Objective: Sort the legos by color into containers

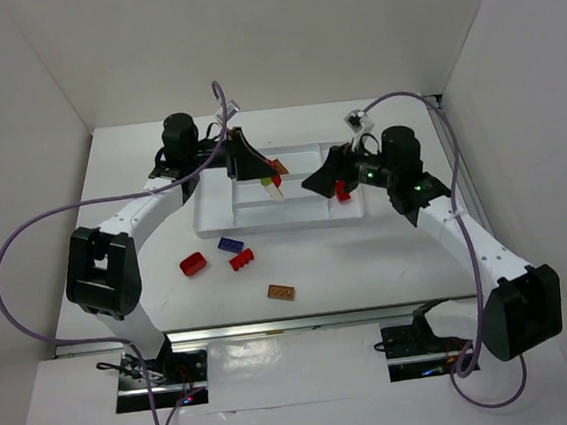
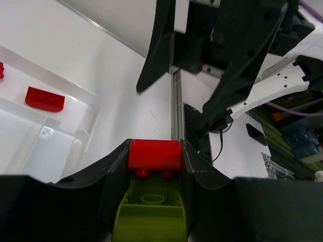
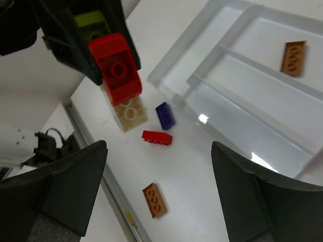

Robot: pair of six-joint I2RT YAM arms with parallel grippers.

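So, top view first: the left fingers (image 1: 266,178) are clamped on a small stack (image 1: 273,185) of three bricks stuck together, held over the middle of the white tray (image 1: 265,224). The right fingers (image 1: 320,179) sit just at its 3 o'clock side. The stack's long axis runs roughly 11 to 5 o'clock. On the bench (image 1: 389,263), at the tray's 6 to 7 o'clock, lie a smooth red brick (image 1: 193,264), a studded red brick (image 1: 241,262), a dark blue brick (image 1: 230,245) and an orange-brown plate (image 1: 281,293).

Left wrist: the fingers squeeze the yellow-green brick (image 2: 149,212) by its sides, hollow underside facing the camera. Its long axis runs 6 to 12, with the stuck red brick (image 2: 155,154) on the 12 o'clock end. Another red one, the sorted red brick (image 2: 45,98), lies in a tray slot at 9 o'clock.

Right wrist: the right fingers are wide apart with nothing between them. The stack hangs at 10 to 11 o'clock, green end highest and the tan brick (image 3: 130,113) pointing to 5.

My guess is the step is pulling the stack apart. I'd close the right fingers across the tan brick's short sides, well clear of the left ones, then peel it off with a tilt instead of a straight yank.
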